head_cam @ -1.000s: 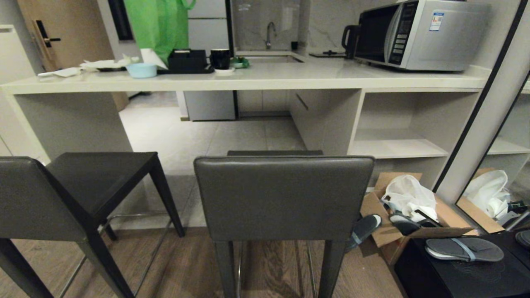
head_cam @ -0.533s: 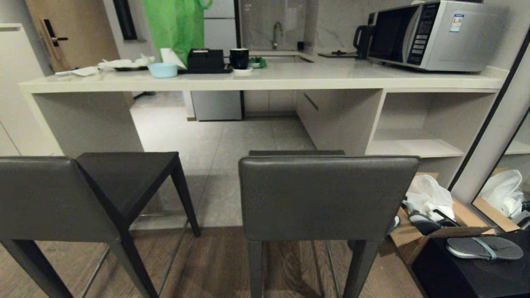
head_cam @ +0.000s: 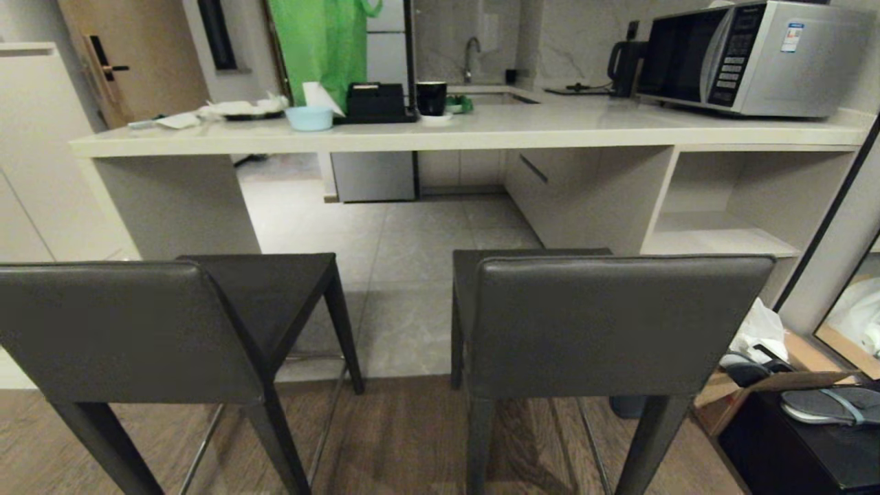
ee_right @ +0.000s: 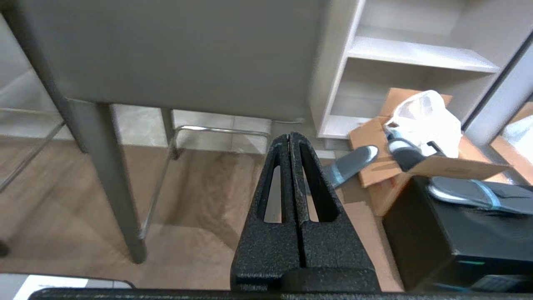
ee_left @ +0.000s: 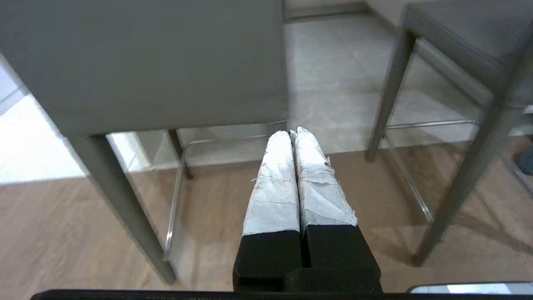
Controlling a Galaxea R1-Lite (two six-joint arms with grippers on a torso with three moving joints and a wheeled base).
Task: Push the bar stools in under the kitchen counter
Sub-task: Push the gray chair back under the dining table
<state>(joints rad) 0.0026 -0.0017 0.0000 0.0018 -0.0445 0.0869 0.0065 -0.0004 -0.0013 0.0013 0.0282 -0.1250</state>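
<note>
Both bar stools stand clear of the desk [head_cam: 481, 130], backrests toward the robot. Left end effector [ee_left: 291, 132] (fingers pressed together, empty) sits just below the left stool [ee_left: 141, 62]; right end effector [ee_right: 290, 135], likewise closed, below the right stool [ee_right: 175, 50].

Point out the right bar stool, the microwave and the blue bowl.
right bar stool [head_cam: 619, 323], head view, middle of its backrest
microwave [head_cam: 790, 58], head view, its silver side panel
blue bowl [head_cam: 309, 118], head view, its front wall

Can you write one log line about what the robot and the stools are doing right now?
stools: left bar stool, right bar stool not under kitchen counter | left gripper: shut | right gripper: shut
</note>
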